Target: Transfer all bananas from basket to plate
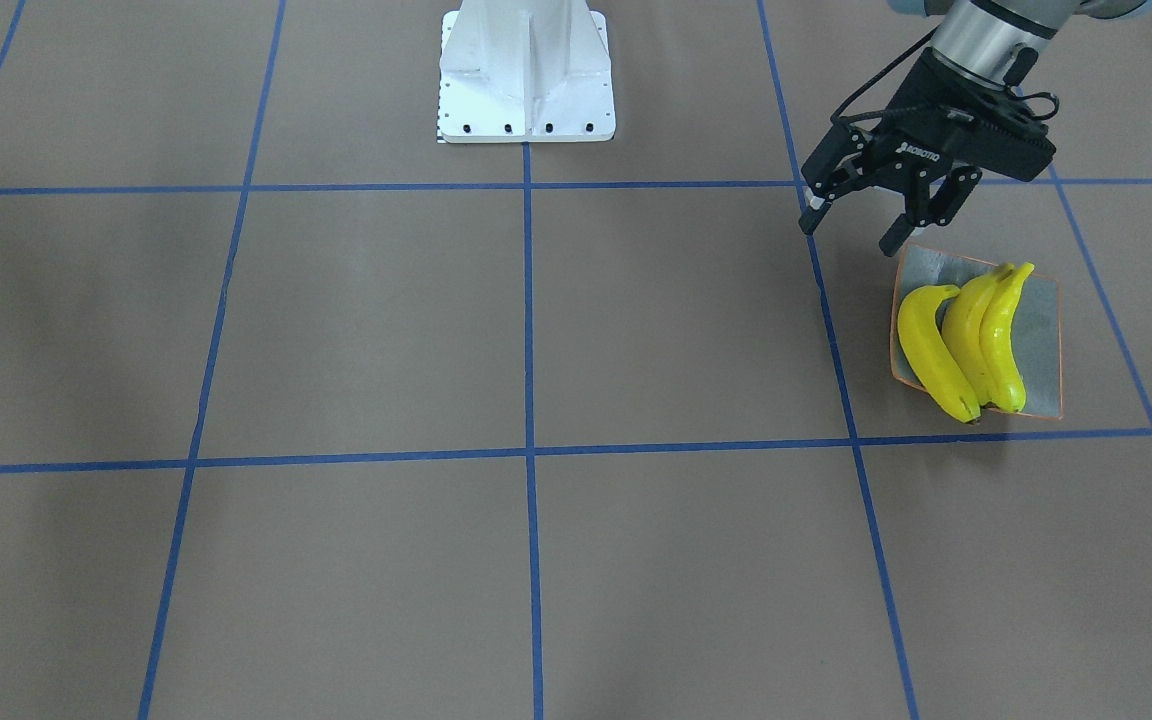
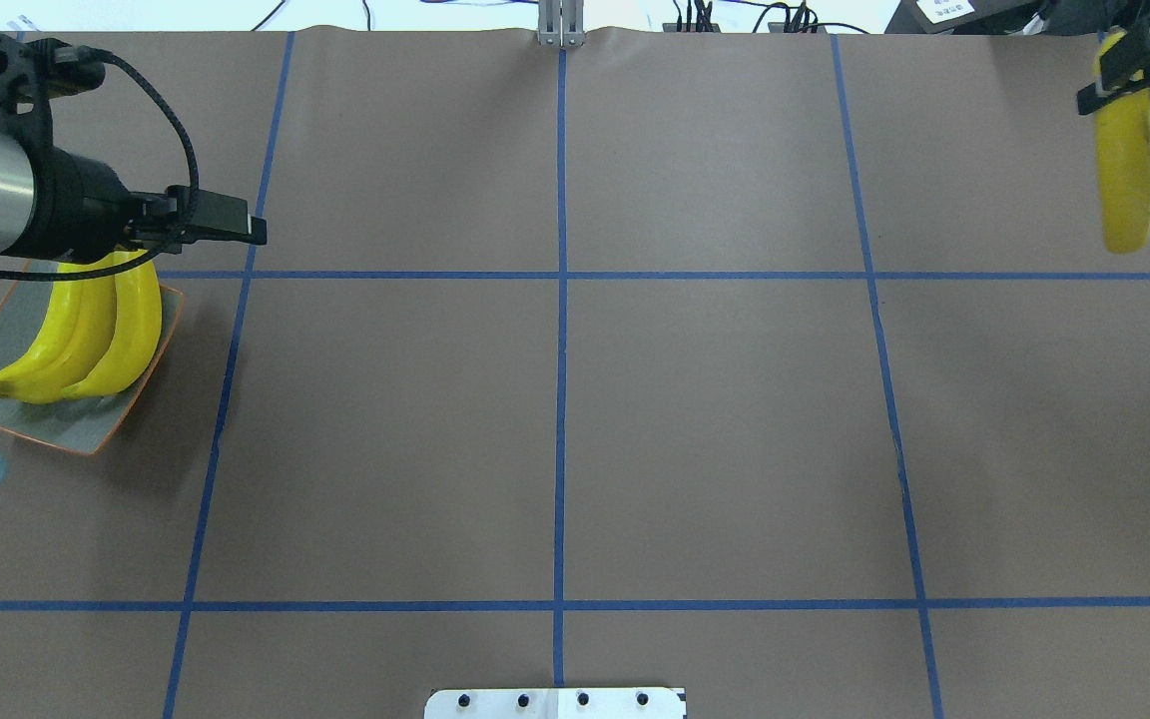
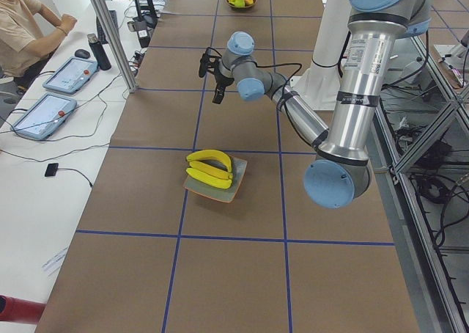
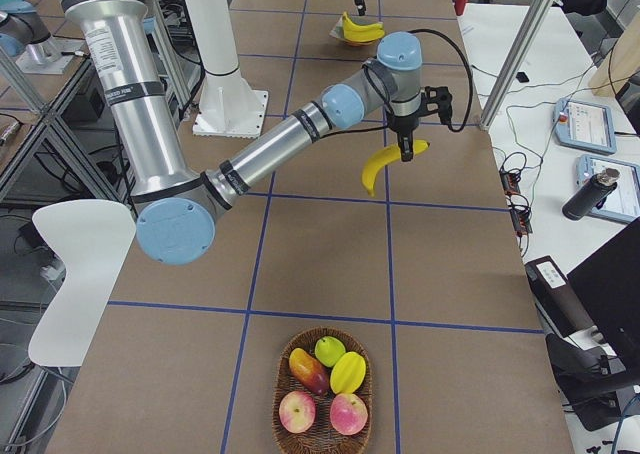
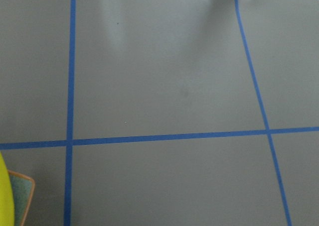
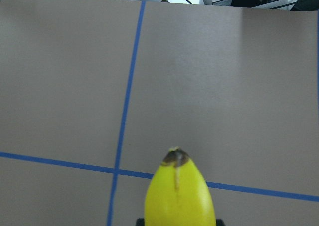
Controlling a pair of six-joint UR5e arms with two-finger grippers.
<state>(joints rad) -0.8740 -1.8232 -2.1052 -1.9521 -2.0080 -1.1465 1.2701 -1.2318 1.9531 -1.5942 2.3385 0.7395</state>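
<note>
Seeing a glossy yellow banana [image 6: 179, 191], dark-tipped, right up at the lens, pinched in the right claw [image 2: 1129, 80] at the overhead view's upper right. Got three more smooth curved bananas [image 1: 966, 345] on the squarish grey-green, orange-rimmed plate [image 1: 1041, 330], just lower right of the left claw [image 1: 851, 235], spread wide, holding nothing. Matte brown worktop [image 1: 536, 330], blue tape grid.

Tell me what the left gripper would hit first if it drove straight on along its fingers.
Probably bare table just beside the plate, not the bananas. The open left gripper angles down past the plate's corner, and its wrist view shows mostly brown cover ahead; depth is uncertain.
</note>
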